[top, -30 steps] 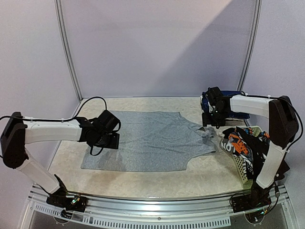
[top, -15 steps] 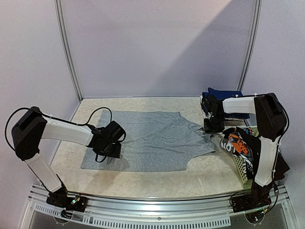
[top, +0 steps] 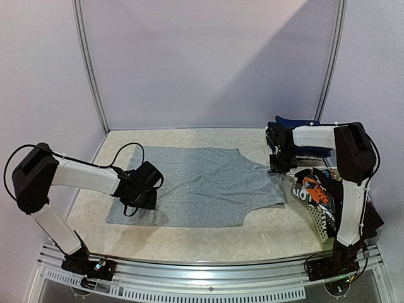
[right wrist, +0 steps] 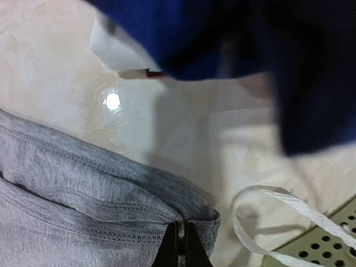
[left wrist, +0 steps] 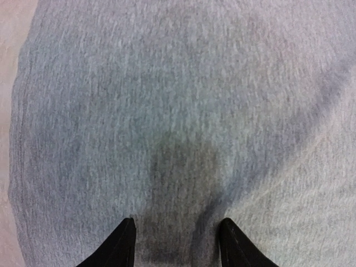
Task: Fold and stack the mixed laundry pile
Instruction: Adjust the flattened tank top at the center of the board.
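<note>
We have the grey shirt (top: 202, 186) spread flat across the middle of the table (top: 189, 237), neck and shoulder straps toward our right, hem toward our left. The rest of the pile waits at the right edge: printed garments (top: 314, 189) heaped in the white basket (top: 320, 230), and navy blue pieces (top: 302, 125) lying just behind it.

Our right end effector (right wrist: 181, 245) is pinched tight on the seamed edge of the shirt's shoulder strap, fingertips meeting through the cloth. Our left end effector (left wrist: 177, 245) sits low over the hem end with its fingers standing apart, grey fabric between them but not gripped.

We judge this as the start of the first fold, with one corner secured and the other not yet taken. The next move calls for the left to open wider and the right to let go of the strap. Then the right arm should move to another part of the cloth as it lies flat, without dragging the shirt into the basket.
</note>
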`<act>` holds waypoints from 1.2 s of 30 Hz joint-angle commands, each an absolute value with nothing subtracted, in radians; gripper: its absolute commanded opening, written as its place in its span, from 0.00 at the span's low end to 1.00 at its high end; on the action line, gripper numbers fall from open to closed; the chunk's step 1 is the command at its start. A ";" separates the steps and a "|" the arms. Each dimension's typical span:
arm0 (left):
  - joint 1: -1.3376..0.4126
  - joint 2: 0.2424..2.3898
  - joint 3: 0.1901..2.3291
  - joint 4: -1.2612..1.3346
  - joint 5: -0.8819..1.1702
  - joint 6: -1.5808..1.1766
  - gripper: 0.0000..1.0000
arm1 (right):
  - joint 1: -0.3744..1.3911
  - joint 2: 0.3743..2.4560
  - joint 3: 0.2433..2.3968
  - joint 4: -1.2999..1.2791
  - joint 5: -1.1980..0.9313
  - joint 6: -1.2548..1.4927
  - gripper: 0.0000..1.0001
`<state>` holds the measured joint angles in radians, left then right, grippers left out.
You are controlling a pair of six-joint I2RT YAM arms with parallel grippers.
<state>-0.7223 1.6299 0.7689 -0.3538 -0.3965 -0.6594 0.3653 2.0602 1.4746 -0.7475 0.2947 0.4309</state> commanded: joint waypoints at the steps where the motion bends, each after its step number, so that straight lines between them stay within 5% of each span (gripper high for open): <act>1: -0.709 1.605 0.745 -0.433 -0.422 -0.663 0.52 | 0.362 1.960 1.503 -0.798 0.399 0.427 0.00; 6: -0.709 1.610 0.754 -0.427 -0.400 -0.660 0.51 | 0.362 1.955 1.507 -0.782 0.448 0.413 0.02; 10: -0.719 1.606 0.761 -0.406 -0.362 -0.652 0.52 | 0.362 2.018 1.530 -0.794 0.457 0.415 0.19; 13: -0.739 1.585 0.770 -0.397 -0.343 -0.638 0.58 | 0.362 2.029 1.557 -0.801 0.464 0.405 0.60; 17: -0.761 1.525 0.780 -0.421 -0.372 -0.632 0.71 | 0.367 1.952 1.569 -0.788 0.436 0.398 0.77; 28: -0.772 1.267 0.693 -0.535 -0.484 -0.660 0.87 | 0.621 1.653 1.248 -0.570 0.169 0.439 0.86; 36: -0.761 1.140 0.579 -0.546 -0.534 -0.688 0.93 | 0.867 1.533 1.028 -0.442 0.015 0.541 0.66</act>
